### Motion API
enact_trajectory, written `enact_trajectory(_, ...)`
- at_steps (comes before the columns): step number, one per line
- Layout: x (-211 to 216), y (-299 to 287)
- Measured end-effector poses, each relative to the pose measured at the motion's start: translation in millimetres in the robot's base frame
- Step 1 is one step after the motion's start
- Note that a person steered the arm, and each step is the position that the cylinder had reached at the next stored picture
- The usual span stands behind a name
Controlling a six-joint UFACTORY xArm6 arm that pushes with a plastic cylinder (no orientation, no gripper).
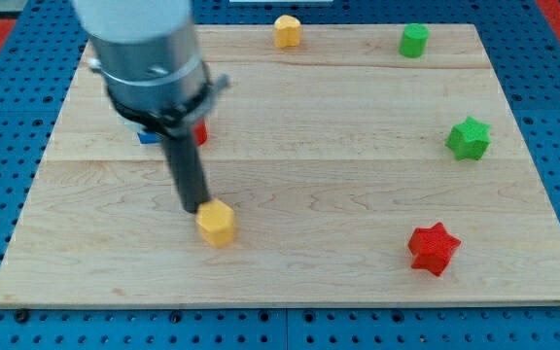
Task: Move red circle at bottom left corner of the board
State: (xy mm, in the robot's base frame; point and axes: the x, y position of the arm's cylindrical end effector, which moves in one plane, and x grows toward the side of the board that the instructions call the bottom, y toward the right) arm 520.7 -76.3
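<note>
The red circle block (199, 133) shows only as a red sliver at the view's left, mostly hidden behind my arm and rod. A blue block (149, 136) sits just left of it, also mostly hidden. My tip (194, 208) rests on the wooden board (290, 185), touching or nearly touching the upper left side of a yellow block (217, 223). The tip is below the red circle, about a rod's length away.
A yellow block (287, 31) and a green block (414, 41) stand near the board's top edge. A green star (469, 138) is at the right edge. A red star (433, 249) is at the lower right. Blue pegboard surrounds the board.
</note>
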Motion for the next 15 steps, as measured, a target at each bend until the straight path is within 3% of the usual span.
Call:
enact_trajectory(1, 17, 15)
enact_trajectory(2, -46, 30)
enact_trajectory(3, -124, 9)
enact_trajectory(4, -148, -32)
enact_trajectory(5, -134, -89)
enact_trajectory(7, -113, -121)
enact_trajectory(9, -103, -84)
enact_trajectory(10, -58, -91)
enact_trajectory(12, -69, -49)
enact_trajectory(13, -18, -90)
enact_trajectory(14, 2, -136)
enact_trajectory(15, -6, -80)
